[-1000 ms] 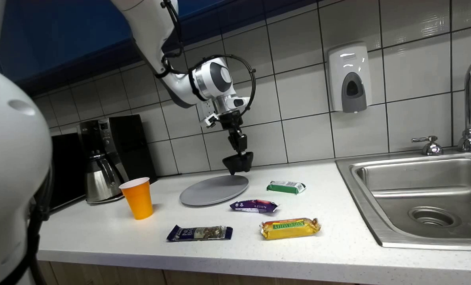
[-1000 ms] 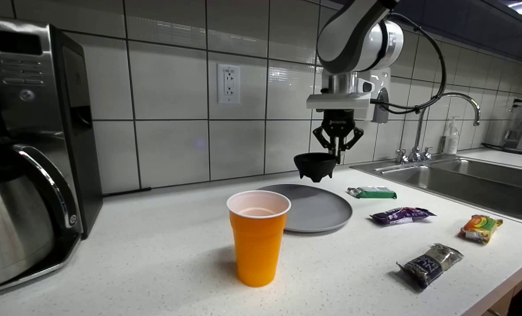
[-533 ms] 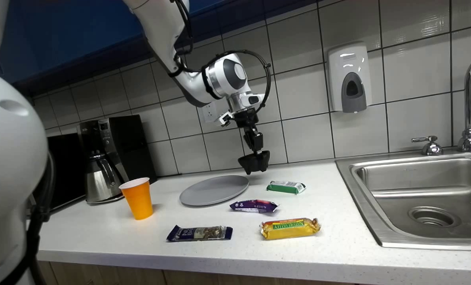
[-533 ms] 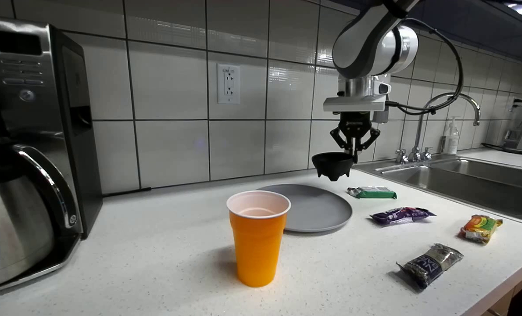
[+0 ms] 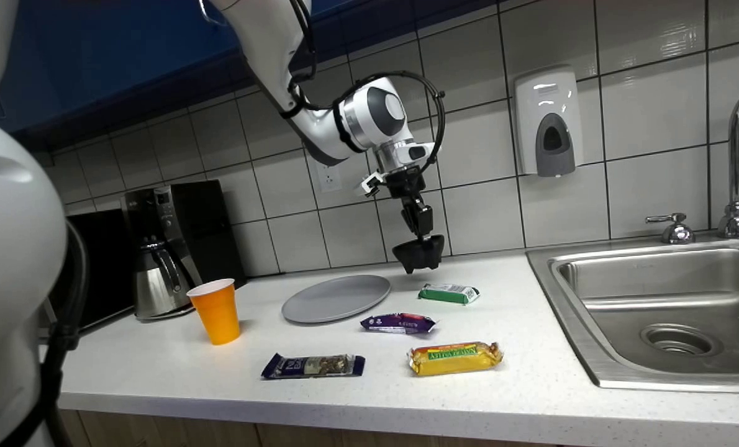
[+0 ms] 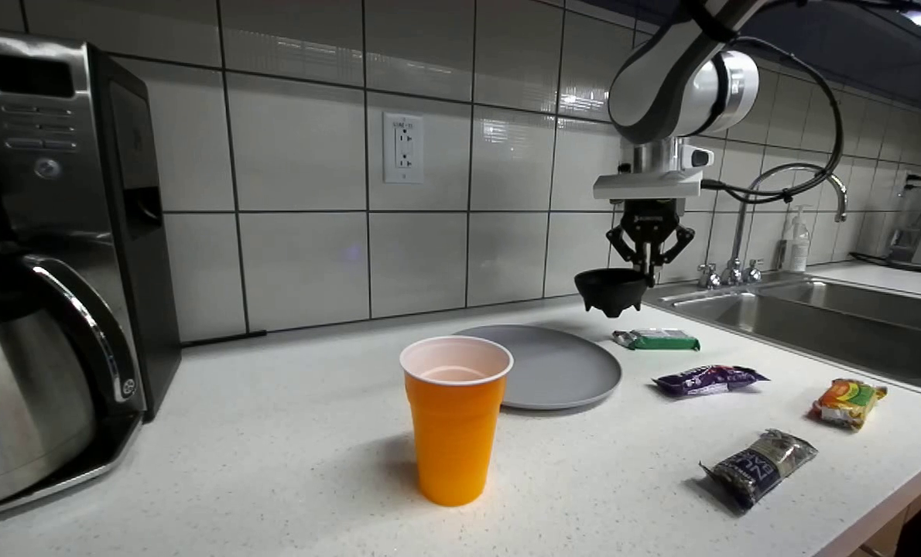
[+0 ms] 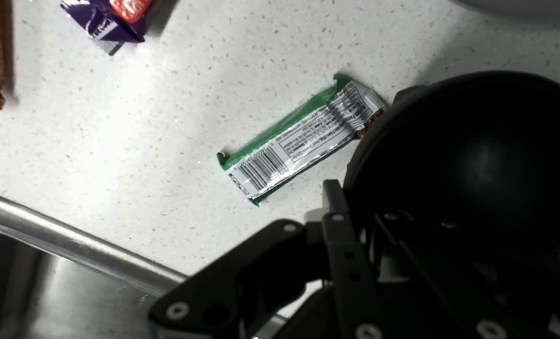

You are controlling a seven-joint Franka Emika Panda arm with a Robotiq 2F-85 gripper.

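My gripper (image 6: 649, 277) is shut on the rim of a small black footed bowl (image 6: 611, 292). The bowl hangs upright above the counter, apart from it, at the rim's side. In the wrist view the bowl (image 7: 468, 141) fills the right side, with the gripper (image 7: 355, 202) at its near edge; one fingertip is hidden by it. A green wrapped bar (image 7: 299, 141) lies on the counter below, nearest to the bowl; it also shows in an exterior view (image 5: 449, 293). A flat grey plate (image 5: 337, 299) lies beside it, and the bowl is off the plate's sink side.
An orange cup (image 6: 457, 433) stands near the plate. A purple bar (image 5: 398, 323), a yellow bar (image 5: 456, 359) and a dark bar (image 5: 313, 366) lie on the counter. A coffee maker (image 5: 189, 242) stands at one end, a steel sink (image 5: 568, 323) at the other. A tiled wall (image 6: 298, 147) stands behind.
My gripper has moved right in both exterior views, towards the sink, carrying the bowl from above the plate's edge to near the green bar. The things on the counter have not moved.
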